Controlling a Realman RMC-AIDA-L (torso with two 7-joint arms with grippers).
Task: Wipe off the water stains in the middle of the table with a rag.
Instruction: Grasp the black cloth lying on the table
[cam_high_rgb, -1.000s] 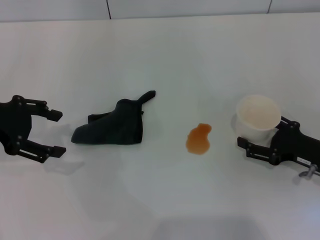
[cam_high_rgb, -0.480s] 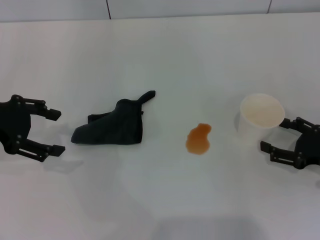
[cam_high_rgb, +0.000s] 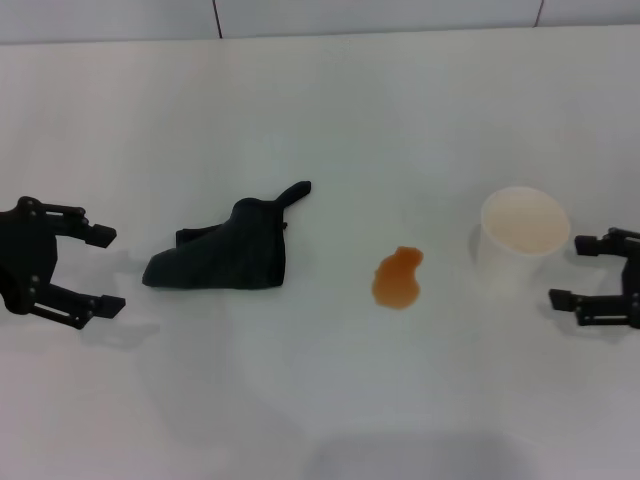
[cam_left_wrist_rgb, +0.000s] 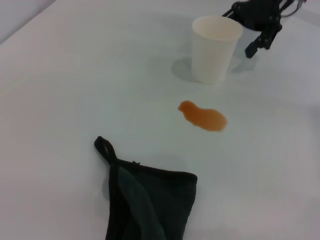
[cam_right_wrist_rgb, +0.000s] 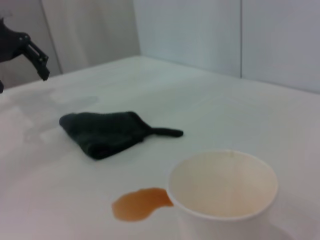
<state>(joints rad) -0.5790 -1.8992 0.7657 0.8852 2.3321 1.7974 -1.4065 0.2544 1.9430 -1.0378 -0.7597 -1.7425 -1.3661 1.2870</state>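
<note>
Water stains (cam_high_rgb: 398, 278), a glossy orange-brown blob, sit between crumpled dark rag (cam_high_rgb: 225, 255) and white cup; both grippers empty, wide-open.

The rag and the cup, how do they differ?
The rag is dark and lies crumpled flat; the cup is white and stands upright, open and empty. The rag sits on the robot's left of the stain, the cup on its right. Both rest on the table, touched by neither pincer.

left gripper (cam_high_rgb: 92, 268) matte black, two angular linkage jaws, right gripper (cam_high_rgb: 592, 270) same black linkage build
</note>
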